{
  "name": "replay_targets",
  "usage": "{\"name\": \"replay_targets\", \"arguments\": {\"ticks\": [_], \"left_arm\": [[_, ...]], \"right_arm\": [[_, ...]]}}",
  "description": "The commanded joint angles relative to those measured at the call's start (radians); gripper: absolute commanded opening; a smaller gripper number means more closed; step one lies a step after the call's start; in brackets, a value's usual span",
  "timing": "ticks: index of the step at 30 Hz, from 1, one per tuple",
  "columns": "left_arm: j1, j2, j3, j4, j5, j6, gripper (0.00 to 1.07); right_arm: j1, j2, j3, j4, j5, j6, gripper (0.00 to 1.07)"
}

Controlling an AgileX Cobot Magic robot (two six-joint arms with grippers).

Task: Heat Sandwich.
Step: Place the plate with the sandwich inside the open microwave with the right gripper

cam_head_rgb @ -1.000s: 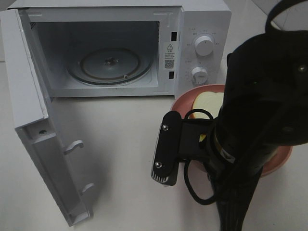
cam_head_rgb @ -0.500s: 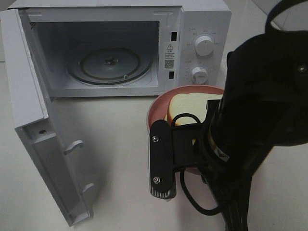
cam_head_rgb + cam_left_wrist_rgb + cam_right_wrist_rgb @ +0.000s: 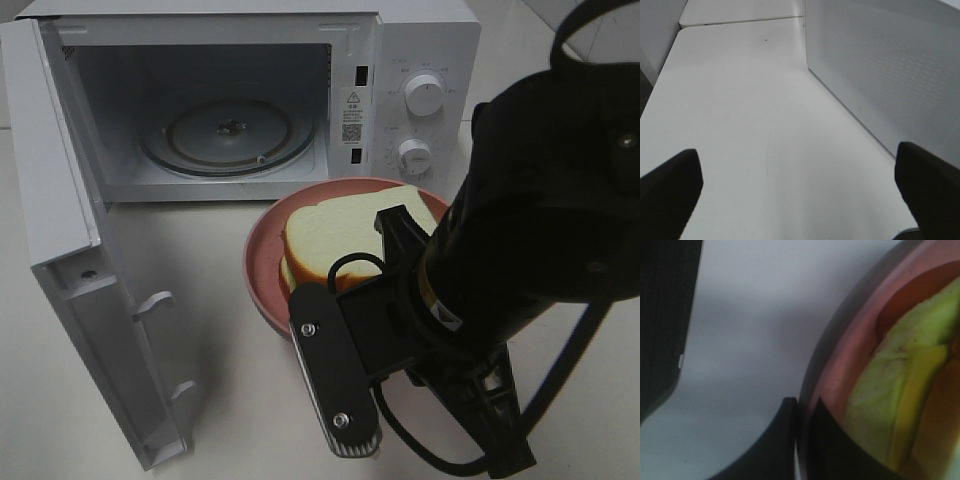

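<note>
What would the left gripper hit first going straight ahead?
Probably the table; the open left gripper tilts down toward it, the dotted white panel lying off to one side. Depth is unclear.

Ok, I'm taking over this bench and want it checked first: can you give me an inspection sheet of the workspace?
Surface: white table, no spills seen.
Job's things: sandwich on pink plate, in front of the microwave; door open, turntable empty.
Clutter: nothing seen.
Grippers: right gripper jaws shut on the plate's rim; left gripper jaws open, holding nothing, beside a white perforated panel.
Cables: black cable hangs from the right arm.
Surroundings: nothing seen beyond the table.
</note>
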Motion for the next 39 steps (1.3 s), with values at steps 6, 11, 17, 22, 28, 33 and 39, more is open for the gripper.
{"name": "replay_targets", "arguments": {"ticks": [6, 11, 17, 22, 28, 33, 39], "left_arm": [[0.001, -0.027, 0.002, -0.002, -0.004, -0.008, 1.0], [0.001, -0.027, 0.002, -0.002, -0.004, -0.008, 1.0], [0.001, -0.027, 0.002, -0.002, -0.004, -0.008, 1.0], [0.001, -0.027, 0.002, -0.002, -0.004, -0.008, 1.0], [0.001, -0.027, 0.002, -0.002, -0.004, -0.008, 1.0], [0.001, -0.027, 0.002, -0.002, -0.004, -0.008, 1.0], [0.001, -0.027, 0.002, -0.002, -0.004, -0.008, 1.0]], "right_arm": [[-0.091, -0.008, -0.003, 0.074, -0.059, -0.27, 0.02], [-0.139, -0.008, -0.003, 0.08, -0.061, -0.474, 0.02], [-0.21, -0.008, -0.003, 0.186, -0.135, -0.641, 0.02], [-0.249, -0.008, -0.003, 0.228, -0.144, -0.747, 0.02], [-0.272, -0.008, -0.017, 0.291, -0.131, -0.868, 0.02], [-0.272, 0.01, -0.066, 0.323, -0.117, -0.892, 0.0], [-0.272, 0.078, -0.156, 0.334, -0.093, -0.892, 0.0]]}}
